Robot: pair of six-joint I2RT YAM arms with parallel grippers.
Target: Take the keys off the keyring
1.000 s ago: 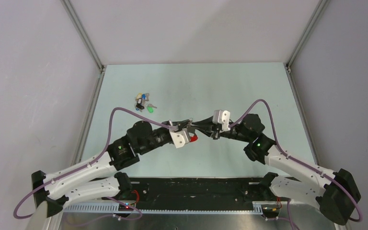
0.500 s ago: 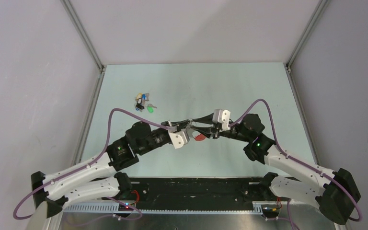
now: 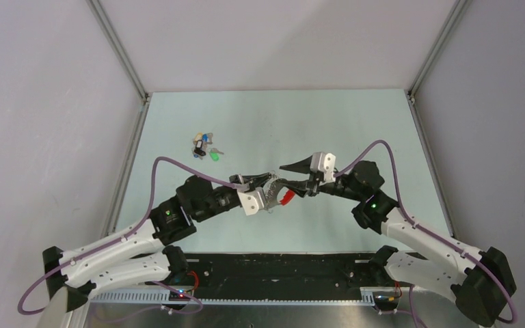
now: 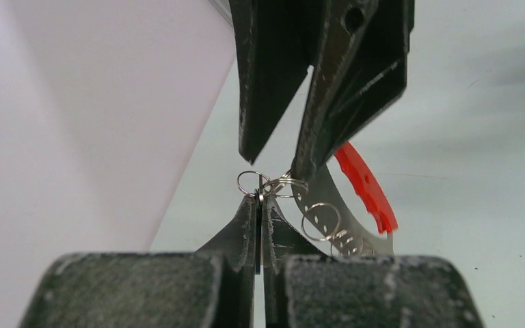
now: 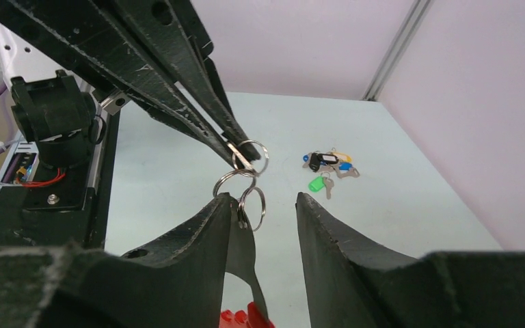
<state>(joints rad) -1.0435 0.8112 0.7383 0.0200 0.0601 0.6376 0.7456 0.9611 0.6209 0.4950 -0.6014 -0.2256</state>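
two arms meet mid-frame in the top view, over the pale green surface [image 3: 328,116]. left gripper [image 4: 258,203] is at bottom centre of the left wrist view, fingers pressed together on one of the wire rings [image 5: 245,175]. right gripper [image 5: 263,201] has its fingers wide apart with nothing pinched; the wire rings hang just beside its left-of-frame finger. red keyring [image 4: 366,183] dangles off the rings with a flat grey metal piece [image 4: 333,205], right of centre in the left wrist view, held above the surface. keys [image 3: 205,146] lie in a loose pile on the surface, upper left of the top view, well apart from both grippers and not on the keyring; some have blue, green or black heads.

in the way: the right fingers drop from the top of the left wrist view and hide the keyring's upper end. the left fingers cross the upper left of the right wrist view. purple cables [image 3: 178,160] loop over each arm, and frame posts [image 3: 119,48] stand at the back corners.

vs half a second ago: the right gripper has moved only slightly toward frame right and its fingers went from narrow to wide. more of the red keyring shows. the key pile is in the same spot.
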